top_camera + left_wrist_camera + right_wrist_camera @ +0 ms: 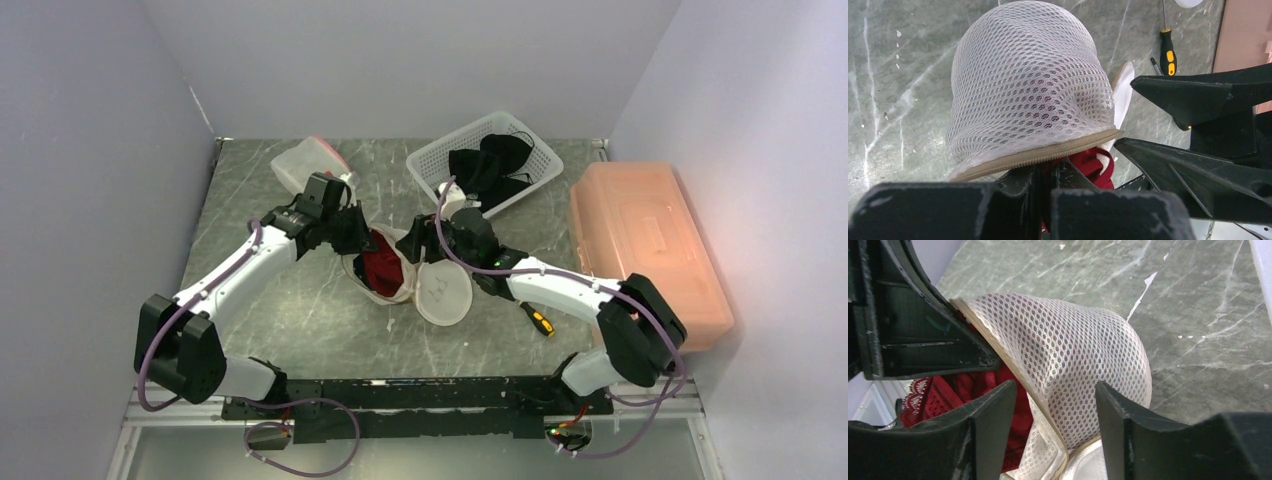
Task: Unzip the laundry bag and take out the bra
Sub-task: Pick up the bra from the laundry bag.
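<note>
Limp laundry bag (1028, 90), red cloth inside pinched in closed left fingers (1068, 177), bag wall straddled by spread right fingers (993, 425); soft, light bra (948, 395) graspable at lace.

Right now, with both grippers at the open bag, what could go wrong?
1. The right gripper is open astride the mesh wall of the laundry bag; closing may catch mesh, not the red bra.
2. The left gripper pinches red cloth inside the zip rim; the bra may be trapped there and drag the bag.
</note>
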Tool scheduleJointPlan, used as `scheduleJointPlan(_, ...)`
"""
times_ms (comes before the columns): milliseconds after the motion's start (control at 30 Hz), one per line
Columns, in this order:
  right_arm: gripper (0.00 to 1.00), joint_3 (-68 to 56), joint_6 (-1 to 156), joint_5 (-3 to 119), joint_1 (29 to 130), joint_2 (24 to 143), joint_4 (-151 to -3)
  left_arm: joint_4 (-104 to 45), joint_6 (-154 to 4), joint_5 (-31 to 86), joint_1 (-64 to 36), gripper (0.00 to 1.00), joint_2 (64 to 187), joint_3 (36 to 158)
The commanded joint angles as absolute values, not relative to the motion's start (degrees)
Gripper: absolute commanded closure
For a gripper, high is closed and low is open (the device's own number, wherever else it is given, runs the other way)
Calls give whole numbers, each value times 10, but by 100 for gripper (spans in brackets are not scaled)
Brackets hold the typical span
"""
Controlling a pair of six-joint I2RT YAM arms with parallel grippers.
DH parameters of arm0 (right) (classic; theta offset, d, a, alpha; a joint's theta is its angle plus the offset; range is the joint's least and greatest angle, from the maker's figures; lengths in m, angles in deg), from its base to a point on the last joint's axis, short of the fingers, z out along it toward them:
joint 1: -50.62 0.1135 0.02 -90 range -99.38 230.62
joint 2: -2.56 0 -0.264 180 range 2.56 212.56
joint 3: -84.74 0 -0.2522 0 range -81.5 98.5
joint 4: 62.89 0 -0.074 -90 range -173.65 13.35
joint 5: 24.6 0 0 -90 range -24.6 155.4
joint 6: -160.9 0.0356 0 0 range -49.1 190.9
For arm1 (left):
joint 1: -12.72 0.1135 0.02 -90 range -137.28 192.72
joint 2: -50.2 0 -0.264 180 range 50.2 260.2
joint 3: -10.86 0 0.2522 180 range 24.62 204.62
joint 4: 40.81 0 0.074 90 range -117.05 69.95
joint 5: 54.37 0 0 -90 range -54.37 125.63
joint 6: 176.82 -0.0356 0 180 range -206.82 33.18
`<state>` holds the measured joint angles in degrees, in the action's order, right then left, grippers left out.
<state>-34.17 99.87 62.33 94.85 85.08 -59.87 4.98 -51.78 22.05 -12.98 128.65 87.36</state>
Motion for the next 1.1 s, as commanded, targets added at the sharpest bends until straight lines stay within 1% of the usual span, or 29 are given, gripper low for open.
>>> scheduleJointPlan(0, 41, -311, 980, 616, 949, 866, -590, 28, -533, 196, -131, 97, 1287, 877)
scheduleJointPlan(67, 49, -299, 978, 618, 948, 880, -598, 26, -535, 193, -131, 97, 1290, 876)
scheduleJointPlan(200, 58, -284, 981, 604, 948, 904, -596, 21, -541, 187, -131, 97, 1291, 871)
scheduleJointPlan(267, 66, -283, 987, 599, 948, 913, -591, 20, -545, 187, -131, 97, 1291, 868)
scheduleJointPlan(333, 75, -281, 991, 593, 949, 919, -586, 22, -549, 186, -131, 97, 1293, 865)
scheduleJointPlan(367, 81, -281, 994, 588, 948, 920, -583, 24, -551, 187, -131, 97, 1295, 864)
scheduleJointPlan(433, 96, -281, 1000, 585, 948, 924, -578, 25, -556, 188, -131, 97, 1296, 860)
scheduleJointPlan(467, 100, -284, 1003, 587, 947, 923, -575, 26, -558, 190, -131, 97, 1296, 858)
scheduleJointPlan(700, 100, -313, 1030, 624, 934, 907, -564, 39, -579, 191, -131, 97, 1277, 842)
scheduleJointPlan(900, 100, -332, 1060, 615, 901, 909, -552, 51, -612, 165, -131, 97, 1246, 838)
scheduleJointPlan(1067, 100, -341, 1063, 611, 894, 903, -549, 46, -630, 150, -131, 97, 1206, 847)
